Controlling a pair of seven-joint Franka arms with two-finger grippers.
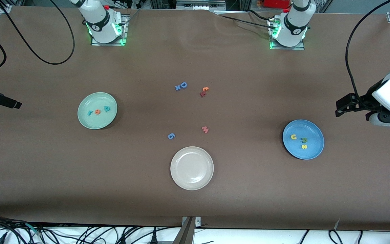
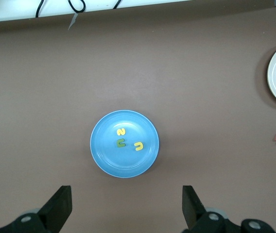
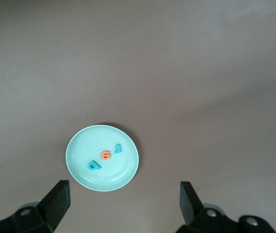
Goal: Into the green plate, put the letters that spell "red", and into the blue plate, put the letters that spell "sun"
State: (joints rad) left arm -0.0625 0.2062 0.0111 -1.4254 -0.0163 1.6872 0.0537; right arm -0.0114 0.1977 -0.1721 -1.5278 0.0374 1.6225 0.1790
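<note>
A: Where are the red letters?
B: In the green plate (image 1: 97,110), toward the right arm's end of the tabletop (image 1: 195,200). A teal r (image 1: 89,113), an orange e (image 1: 97,111) and a teal d (image 1: 106,108) lie flat in a slightly slanted row running along the table's length.

A: And the sun letters?
B: In the blue plate (image 1: 303,139), toward the left arm's end. A yellow u (image 1: 293,137), a green n (image 1: 304,139) and a yellow s (image 1: 304,146) sit in a loose cluster, not in a straight line.

A: Any writing besides the letters?
B: None that I can read.

A: The claws?
B: The right claw (image 3: 123,201) hangs above the tabletop with the green plate in its wrist view, fingers (image 3: 58,201) spread wide and holding nothing. The left claw (image 2: 127,206) does likewise by the blue plate, its fingers (image 2: 191,204) wide apart and empty. Both are well clear of the letters.

A: What else lies around?
B: A white plate (image 1: 192,168) nearest the front camera in the middle, with a pink m (image 1: 205,129) and a blue 6 (image 1: 171,136) just farther off. Farther still lie a blue D (image 1: 183,85) touching a blue x (image 1: 178,87), and an orange c (image 1: 205,89) beside a dark red letter (image 1: 202,94).
</note>
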